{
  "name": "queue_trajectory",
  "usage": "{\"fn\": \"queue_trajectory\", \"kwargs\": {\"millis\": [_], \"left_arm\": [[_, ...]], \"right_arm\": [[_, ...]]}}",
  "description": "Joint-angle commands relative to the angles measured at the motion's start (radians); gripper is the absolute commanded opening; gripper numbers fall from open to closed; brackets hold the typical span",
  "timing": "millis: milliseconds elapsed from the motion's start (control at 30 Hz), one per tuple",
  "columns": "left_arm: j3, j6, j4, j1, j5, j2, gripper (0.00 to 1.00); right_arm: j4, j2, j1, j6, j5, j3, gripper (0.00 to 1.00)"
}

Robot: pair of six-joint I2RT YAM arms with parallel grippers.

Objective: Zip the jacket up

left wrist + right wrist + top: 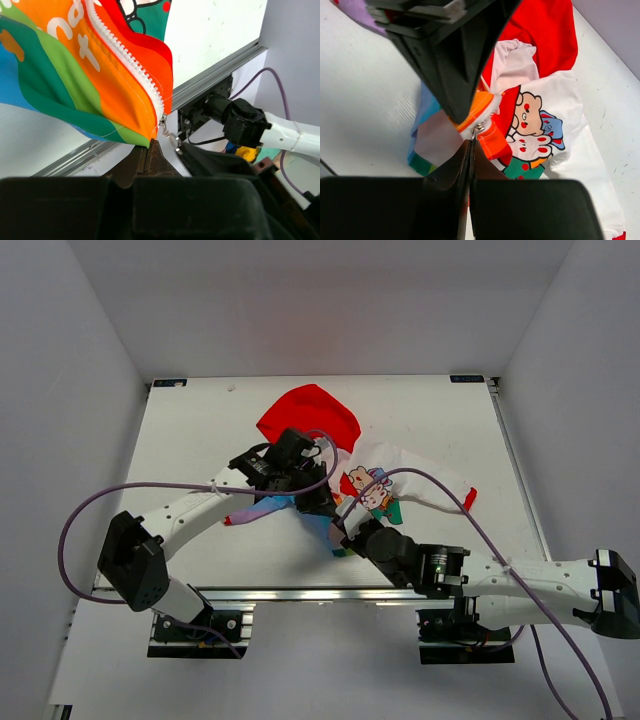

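Observation:
The jacket (375,480) lies bunched mid-table, its red hood (308,416) at the far side and its cartoon print (532,117) facing up. My left gripper (150,144) is shut on the bottom corner of the rainbow hem (100,95), just below the white zipper teeth (127,57). Right beside it, the small metal zipper pull (478,130) hangs at the lower end of the zipper. My right gripper (471,142) is shut on that pull. In the top view both grippers meet at the jacket's near edge (335,520), which they lift off the table.
The table's metal front rail (300,592) runs just in front of the grippers. Purple cables (68,530) loop off both arms. White walls enclose the table on the left, right and far sides. A red-cuffed sleeve (468,498) stretches to the right.

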Motion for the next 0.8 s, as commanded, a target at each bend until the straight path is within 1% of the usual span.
{"fn": "queue_trajectory", "kwargs": {"millis": [0, 233, 333, 367, 467, 567, 767], "left_arm": [[-0.017, 0.031, -0.009, 0.002, -0.013, -0.061, 0.00], [-0.078, 0.063, -0.012, 0.002, 0.004, -0.097, 0.00], [-0.086, 0.075, -0.004, 0.001, 0.007, -0.110, 0.00], [-0.087, 0.077, -0.003, 0.002, 0.003, -0.111, 0.00], [-0.080, 0.089, 0.002, 0.002, 0.007, -0.111, 0.00], [-0.075, 0.109, 0.010, 0.001, 0.029, -0.108, 0.00], [-0.080, 0.137, 0.016, 0.002, 0.064, -0.102, 0.00]], "right_arm": [[0.027, 0.000, -0.026, 0.027, -0.007, 0.051, 0.00], [0.056, 0.048, -0.100, -0.016, -0.016, 0.082, 0.00], [0.031, 0.069, -0.124, -0.034, -0.079, 0.087, 0.00], [0.019, 0.072, -0.129, -0.034, -0.136, 0.087, 0.00], [-0.004, 0.068, -0.132, -0.019, -0.231, 0.076, 0.00], [-0.002, 0.063, -0.144, -0.001, -0.282, 0.055, 0.00], [-0.002, 0.074, -0.174, 0.050, -0.314, 0.045, 0.00]]}}
